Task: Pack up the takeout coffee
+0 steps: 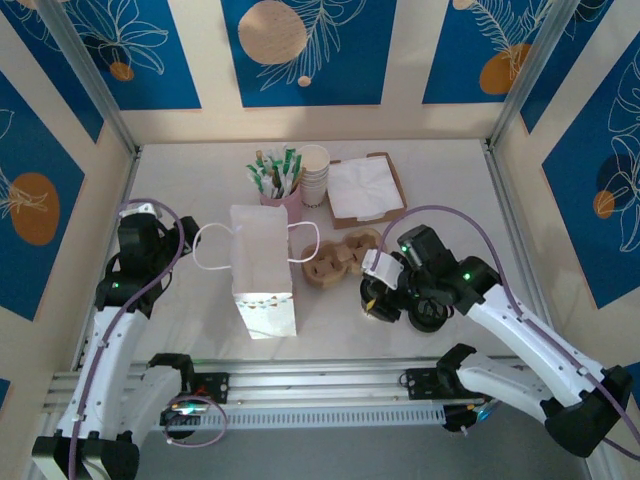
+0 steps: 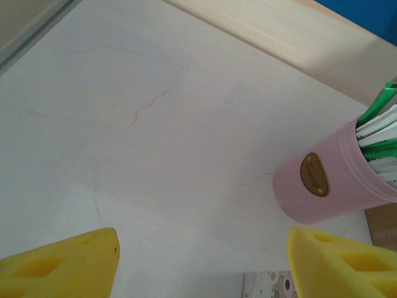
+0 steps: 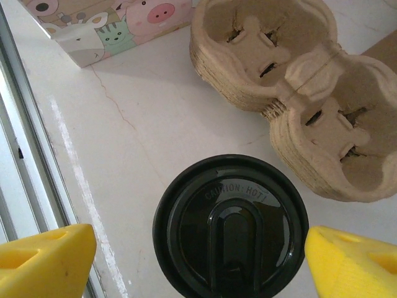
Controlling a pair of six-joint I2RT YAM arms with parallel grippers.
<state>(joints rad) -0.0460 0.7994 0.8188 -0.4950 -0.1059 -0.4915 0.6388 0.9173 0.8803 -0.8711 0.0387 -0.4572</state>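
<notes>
Under right gripper [image 3: 200, 261]: takeout coffee [image 3: 231, 226], fingers [image 3: 46, 261] apart astride it — I'd grip the paper wall below the lid [image 3: 186, 211], lightly — it crushes. Left gripper [image 2: 201, 264] apart, empty.

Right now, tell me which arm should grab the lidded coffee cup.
Right. The open right gripper straddles the takeout coffee from above; the left gripper is over bare table beside the pink cup.

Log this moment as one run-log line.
right pincer open, astride takeout coffee, not gripping | left pincer open, over table by pink cup | coffee not bagged
</notes>
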